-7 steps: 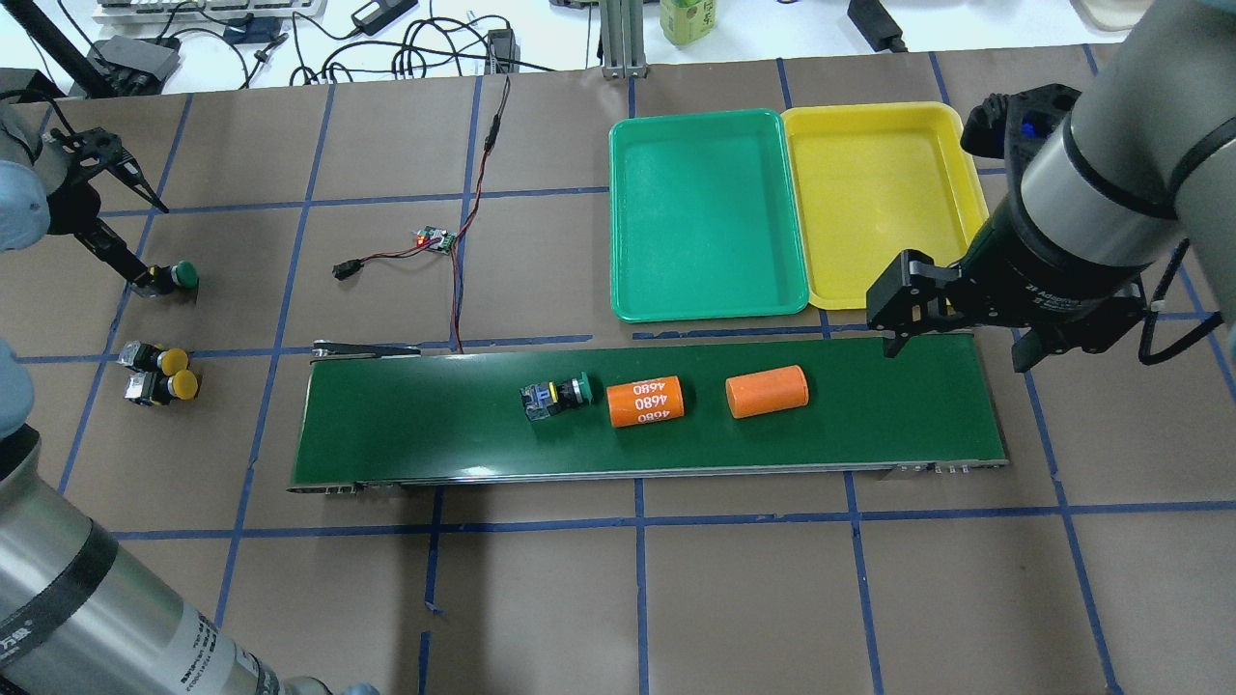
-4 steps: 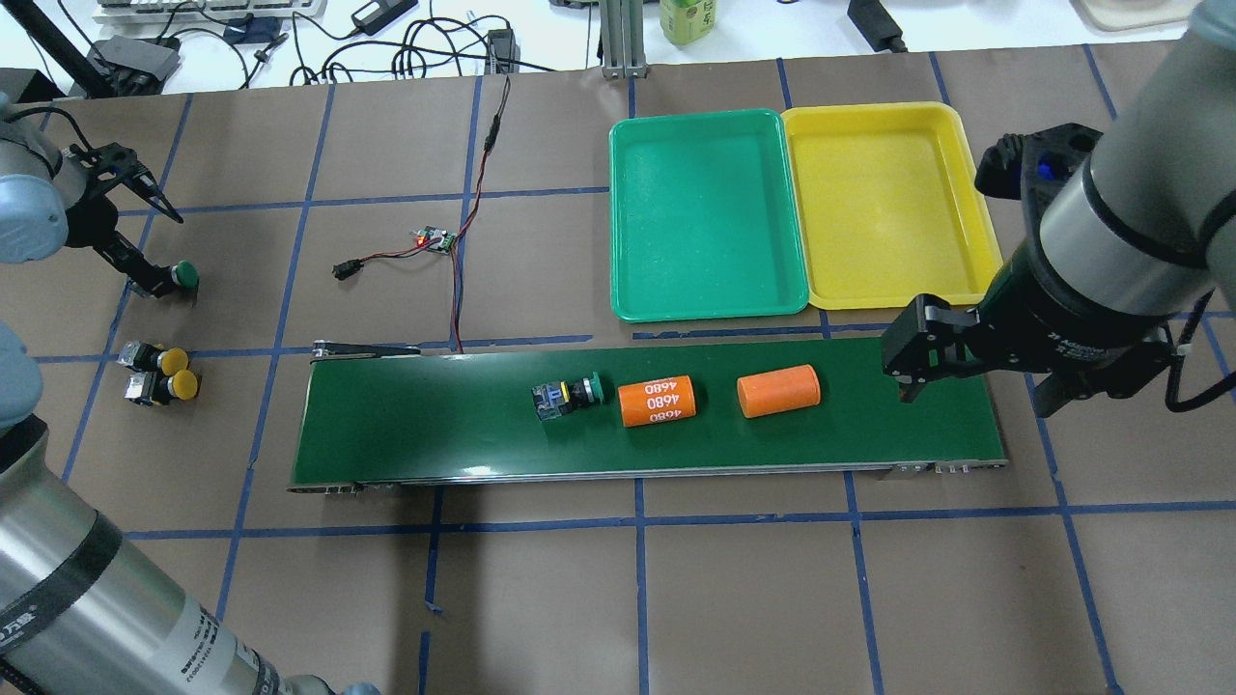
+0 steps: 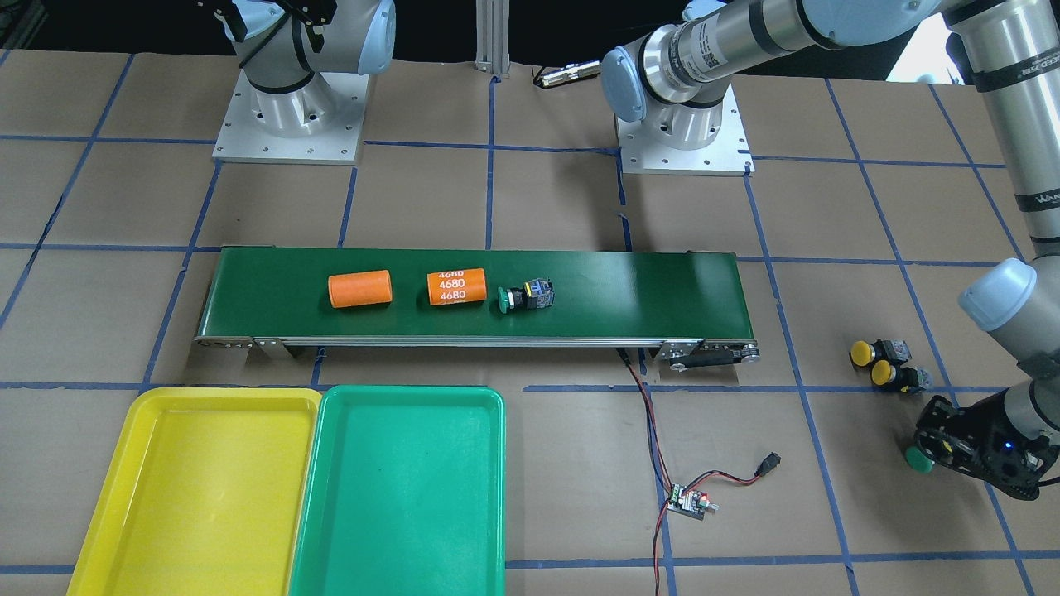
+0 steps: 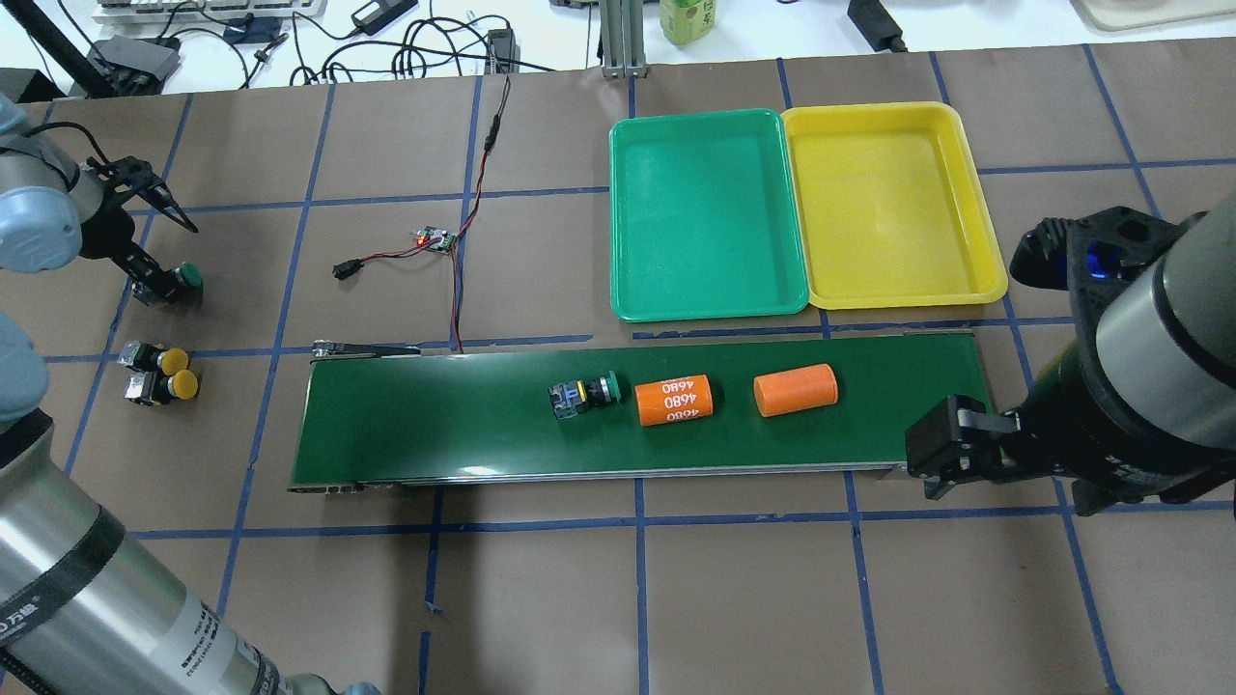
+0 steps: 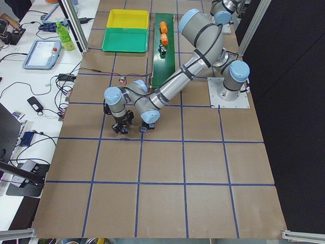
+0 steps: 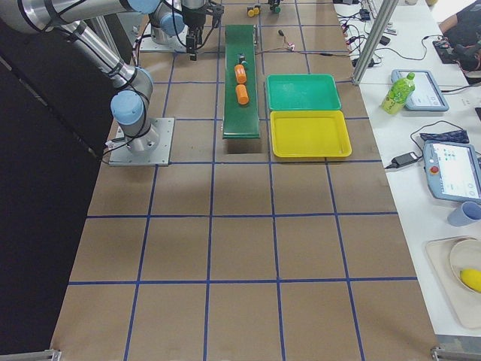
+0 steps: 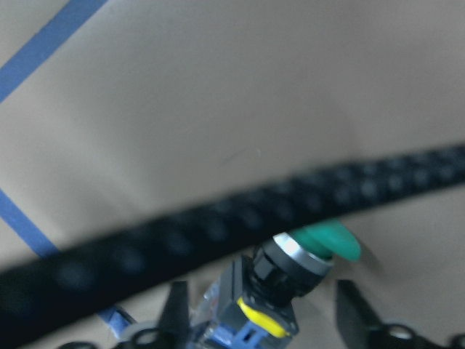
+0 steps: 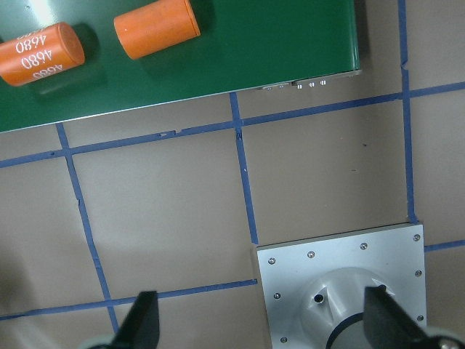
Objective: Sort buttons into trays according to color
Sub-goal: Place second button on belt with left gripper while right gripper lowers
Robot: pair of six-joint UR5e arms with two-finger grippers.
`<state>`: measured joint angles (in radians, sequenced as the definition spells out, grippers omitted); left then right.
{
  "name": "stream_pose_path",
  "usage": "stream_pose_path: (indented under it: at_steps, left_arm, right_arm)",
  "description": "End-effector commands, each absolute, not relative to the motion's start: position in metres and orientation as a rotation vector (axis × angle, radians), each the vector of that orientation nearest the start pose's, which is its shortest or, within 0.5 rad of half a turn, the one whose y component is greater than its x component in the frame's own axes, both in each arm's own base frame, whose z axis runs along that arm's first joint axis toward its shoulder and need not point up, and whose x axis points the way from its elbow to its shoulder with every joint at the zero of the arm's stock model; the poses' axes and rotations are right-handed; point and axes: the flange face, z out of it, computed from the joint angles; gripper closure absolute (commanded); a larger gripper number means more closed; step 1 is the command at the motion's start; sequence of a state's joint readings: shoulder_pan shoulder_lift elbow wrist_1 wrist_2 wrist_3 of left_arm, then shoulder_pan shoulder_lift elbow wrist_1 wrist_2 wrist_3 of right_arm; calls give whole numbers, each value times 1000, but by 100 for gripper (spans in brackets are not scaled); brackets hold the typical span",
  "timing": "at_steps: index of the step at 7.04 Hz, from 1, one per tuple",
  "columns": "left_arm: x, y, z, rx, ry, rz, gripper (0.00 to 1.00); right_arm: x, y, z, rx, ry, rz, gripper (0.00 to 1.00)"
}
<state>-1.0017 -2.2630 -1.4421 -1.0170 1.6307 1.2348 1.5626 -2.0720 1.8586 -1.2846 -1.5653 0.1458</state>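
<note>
While the left gripper (image 7: 260, 309) straddles a green button (image 7: 320, 243) on the counter, jaws apart, nothing held, the pick looks in hand; next: close, lift, carry toward green belt (image 4: 710, 212). Right gripper (image 8: 263, 320) spread wide, empty.

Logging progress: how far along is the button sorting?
Done: nothing; green tray and yellow tray are empty. In hand: left hand open around the table-side green button. Left: that one, the on-belt green button, both yellow buttons; right hand open, empty.
</note>
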Motion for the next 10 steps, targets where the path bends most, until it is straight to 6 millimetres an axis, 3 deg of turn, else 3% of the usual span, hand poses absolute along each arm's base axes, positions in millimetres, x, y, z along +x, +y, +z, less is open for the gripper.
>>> stream_pose_path:
  at_steps: [1, 2, 3, 4, 5, 6, 7, 8, 9, 10]
  left_arm:
    - [261, -648, 185, 1017, 2951, 112, 100]
    - [245, -632, 190, 947, 2979, 131, 100]
    - [227, -625, 228, 884, 2982, 117, 100]
    - [187, -617, 270, 860, 3010, 154, 100]
    - [130, -603, 303, 768, 3044, 163, 100]
    - [69, -572, 325, 636, 3086, 210, 100]
    - [1, -532, 326, 475, 3151, 219, 100]
    - [-53, -488, 303, 296, 3163, 295, 100]
    - [-78, -461, 291, 183, 3157, 318, 100]
    - [-90, -452, 287, 38, 3194, 328, 100]
  right_arm:
    - [130, -261, 516, 246, 3139, 94, 0]
    - [130, -262, 516, 238, 3132, 82, 0]
    - [131, -272, 509, 243, 3121, 80, 0]
    - [130, -278, 519, 242, 3118, -62, 0]
    - [130, -277, 519, 242, 3121, -69, 0]
    - [130, -281, 508, 362, 3106, -29, 0]
    - [132, -279, 496, 777, 3030, 12, 0]
    - [141, -278, 489, 913, 2902, 46, 0]
    - [143, -282, 477, 1140, 2794, 38, 0]
    - [144, -291, 465, 1387, 2648, -21, 0]
